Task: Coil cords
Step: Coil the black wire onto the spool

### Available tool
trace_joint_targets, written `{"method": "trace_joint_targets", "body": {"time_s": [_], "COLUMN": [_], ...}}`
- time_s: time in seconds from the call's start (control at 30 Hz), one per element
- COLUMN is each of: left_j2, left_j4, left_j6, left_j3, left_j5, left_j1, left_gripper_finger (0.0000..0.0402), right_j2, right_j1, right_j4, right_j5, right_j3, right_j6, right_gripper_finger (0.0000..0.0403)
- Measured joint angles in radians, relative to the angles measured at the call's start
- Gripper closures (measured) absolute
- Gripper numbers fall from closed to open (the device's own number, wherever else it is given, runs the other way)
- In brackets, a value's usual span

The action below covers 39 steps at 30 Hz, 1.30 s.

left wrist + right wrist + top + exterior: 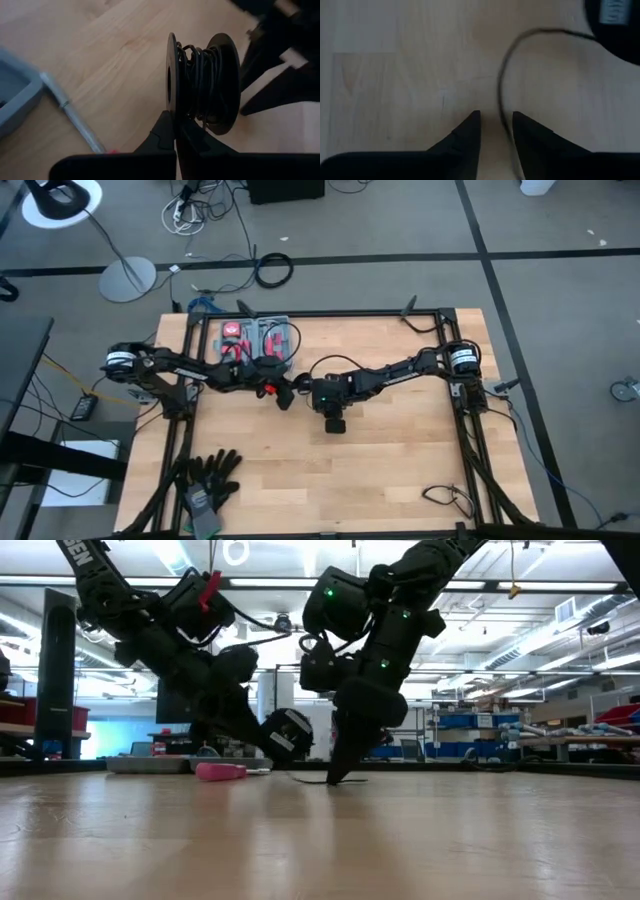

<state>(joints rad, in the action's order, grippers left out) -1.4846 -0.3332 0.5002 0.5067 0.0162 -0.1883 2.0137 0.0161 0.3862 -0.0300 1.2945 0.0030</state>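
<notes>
Centre of the desk (400, 470): left gripper (175, 132), fingers pressed together, pinches the spool (200, 82) rim. Right gripper (496, 125), fingers spread, straddles the cord (502, 85), which looks thin, limp, light; best pinched near the spool.

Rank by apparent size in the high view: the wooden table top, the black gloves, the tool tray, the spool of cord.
1. Wooden table top, by far the largest.
2. Tool tray and black gloves: they look alike, so no ranking between them.
3. Spool of cord, smallest, partly hidden at the left pincer.
</notes>
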Motion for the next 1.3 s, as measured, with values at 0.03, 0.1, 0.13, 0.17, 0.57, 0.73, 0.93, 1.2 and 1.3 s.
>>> {"method": "trace_joint_targets", "body": {"time_s": [0.03, 0.1, 0.13, 0.17, 0.57, 0.73, 0.93, 1.2, 1.3], "left_j2": [0.0, 0.001, 0.001, 0.001, 0.001, 0.001, 0.001, 0.001, 0.001], "left_j4": [0.0, 0.009, 0.019, 0.023, 0.067, 0.087, 0.093, 0.16, 0.166], "left_j6": [-0.003, -0.02, -0.024, -0.028, -0.05, -0.05, -0.046, -0.044, -0.043], "left_j3": [0.007, 0.024, 0.033, 0.039, 0.058, 0.058, 0.058, 0.058, 0.058], "left_j5": [-0.007, -0.011, -0.011, -0.011, -0.011, -0.003, -0.002, -0.003, -0.003], "left_j1": [0.0, 0.0, 0.0, 0.001, 0.0, 0.001, 0.001, 0.002, 0.007], "left_gripper_finger": [0.0401, 0.0401, 0.0401, 0.0401, 0.0401, 0.0401, 0.0401, 0.0401, 0.0401], "right_j2": [0.006, 0.008, 0.012, 0.021, 0.001, -0.031, -0.037, -0.091, -0.109], "right_j1": [0.001, 0.001, 0.001, 0.001, 0.001, 0.001, -0.001, -0.026, -0.045], "right_j4": [0.0, 0.003, 0.003, 0.003, 0.062, -0.007, -0.129, -0.27, -0.273], "right_j5": [-0.001, -0.005, -0.005, -0.005, -0.046, -0.054, -0.061, -0.141, -0.172], "right_j3": [0.001, 0.003, 0.003, 0.005, 0.002, -0.006, -0.005, -0.002, -0.002], "right_j6": [-0.001, -0.003, -0.004, -0.004, -0.013, -0.026, -0.043, -0.086, -0.086], "right_gripper_finger": [0.0294, 0.0307, 0.0314, 0.032, 0.0401, 0.0401, 0.0402, 0.0402, 0.0403]}}
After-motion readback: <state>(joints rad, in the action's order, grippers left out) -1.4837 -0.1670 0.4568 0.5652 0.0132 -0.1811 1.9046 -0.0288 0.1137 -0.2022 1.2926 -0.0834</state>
